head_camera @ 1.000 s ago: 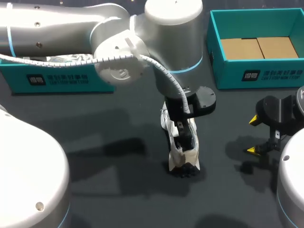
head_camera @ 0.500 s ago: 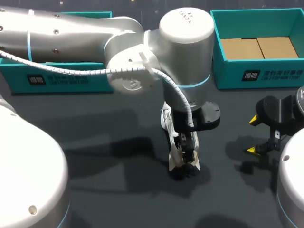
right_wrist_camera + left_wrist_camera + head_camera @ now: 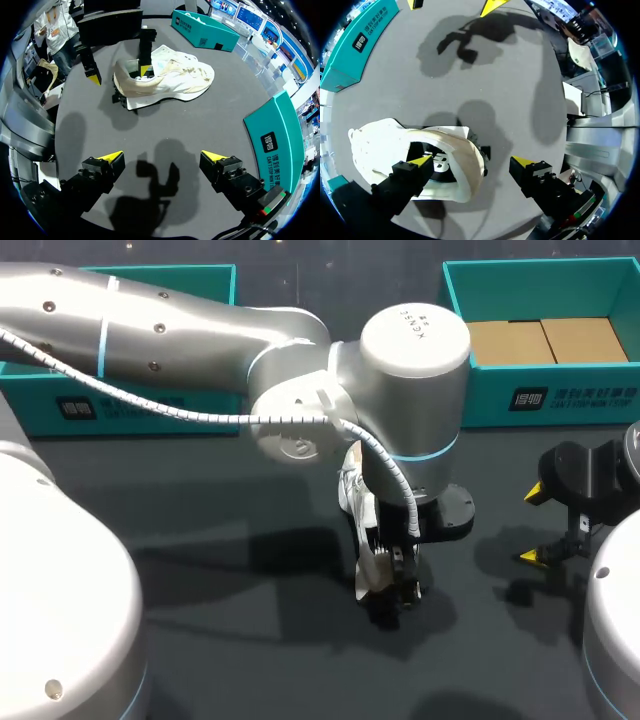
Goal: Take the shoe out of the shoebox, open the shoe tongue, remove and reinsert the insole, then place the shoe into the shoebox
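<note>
Since a second ago our left arm has swung rightward across the left shoebox (image 3: 130,410), carrying the left gripper (image 3: 472,161) lower at the heel of the shoe (image 3: 175,75); its jaws stand spread, one finger inside the collar, the other clear of the heel. We see the white-and-cream shoe resting on the dark matte table (image 3: 220,570) between the boxes; the right gripper (image 3: 162,156) hovers well apart, jaws spread; the right shoebox (image 3: 560,400) is teal card with a small black printed label and a brown cardboard floor.

Your left arm (image 3: 415,390) is covering most of the shoe (image 3: 368,578) and part of the left shoebox (image 3: 40,405) from overhead.
</note>
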### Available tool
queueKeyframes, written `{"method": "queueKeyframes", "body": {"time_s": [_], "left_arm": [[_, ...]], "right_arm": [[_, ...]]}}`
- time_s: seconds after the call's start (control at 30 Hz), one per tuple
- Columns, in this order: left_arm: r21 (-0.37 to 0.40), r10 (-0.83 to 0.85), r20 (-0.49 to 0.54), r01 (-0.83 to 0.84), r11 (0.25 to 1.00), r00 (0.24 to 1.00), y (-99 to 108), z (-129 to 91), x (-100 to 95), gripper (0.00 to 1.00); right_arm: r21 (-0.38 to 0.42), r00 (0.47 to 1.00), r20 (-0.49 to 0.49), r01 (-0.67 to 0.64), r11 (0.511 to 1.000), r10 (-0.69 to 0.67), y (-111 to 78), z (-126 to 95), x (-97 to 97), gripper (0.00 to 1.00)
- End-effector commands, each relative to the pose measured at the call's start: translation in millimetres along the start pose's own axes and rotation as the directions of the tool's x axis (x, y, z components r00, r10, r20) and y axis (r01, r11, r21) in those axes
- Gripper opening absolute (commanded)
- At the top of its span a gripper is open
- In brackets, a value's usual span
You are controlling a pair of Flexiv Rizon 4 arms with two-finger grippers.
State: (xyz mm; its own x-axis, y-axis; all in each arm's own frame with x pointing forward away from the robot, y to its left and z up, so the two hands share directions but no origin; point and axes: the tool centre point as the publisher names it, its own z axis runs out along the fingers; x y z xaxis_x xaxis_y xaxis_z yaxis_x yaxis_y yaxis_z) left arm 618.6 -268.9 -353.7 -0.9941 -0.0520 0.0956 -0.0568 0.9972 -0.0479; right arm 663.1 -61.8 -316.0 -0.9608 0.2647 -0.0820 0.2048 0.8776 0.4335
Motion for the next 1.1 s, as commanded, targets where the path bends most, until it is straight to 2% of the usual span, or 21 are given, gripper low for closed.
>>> {"method": "queueKeyframes", "body": {"time_s": [0.03, 0.27, 0.47, 0.6, 0.73, 1.03, 1.1], "left_arm": [[0.006, 0.011, -0.003, -0.011, 1.0, 1.0, 1, 9, 1.0, 0.97], [0.0, 0.042, -0.004, -0.042, 0.999, 0.999, 5, 19, 2.3, 0.87], [-0.005, 0.055, -0.003, -0.055, 0.998, 0.998, 4, 24, 3.7, 0.86], [-0.012, 0.065, -0.001, -0.065, 0.998, 0.998, 3, 29, 4.8, 0.82], [-0.025, 0.074, 0.0, -0.074, 0.997, 0.997, 3, 31, 4.5, 0.69], [-0.05, 0.092, 0.009, -0.091, 0.995, 0.996, 4, 33, 5.1, 0.6], [-0.055, 0.093, 0.01, -0.093, 0.994, 0.996, 5, 34, 5.5, 0.54]], "right_arm": [[0.002, 1.0, 0.003, 0.0, 1.0, 0.0, 0.0, -1, 2.1, 1.0], [0.002, 1.0, 0.003, 0.0, 1.0, 0.0, 0.0, -1, 2.1, 1.0], [0.002, 1.0, 0.003, 0.0, 1.0, 0.0, 0.0, -1, 2.1, 1.0], [0.002, 1.0, 0.003, 0.0, 1.0, 0.0, 0.0, -1, 2.1, 1.0], [0.002, 1.0, 0.003, 0.0, 1.0, 0.0, 0.0, -1, 2.1, 1.0], [0.002, 1.0, 0.003, 0.0, 1.0, 0.0, 0.0, -1, 2.1, 1.0], [0.002, 1.0, 0.003, 0.0, 1.0, 0.0, 0.0, -1, 2.1, 1.0]]}}
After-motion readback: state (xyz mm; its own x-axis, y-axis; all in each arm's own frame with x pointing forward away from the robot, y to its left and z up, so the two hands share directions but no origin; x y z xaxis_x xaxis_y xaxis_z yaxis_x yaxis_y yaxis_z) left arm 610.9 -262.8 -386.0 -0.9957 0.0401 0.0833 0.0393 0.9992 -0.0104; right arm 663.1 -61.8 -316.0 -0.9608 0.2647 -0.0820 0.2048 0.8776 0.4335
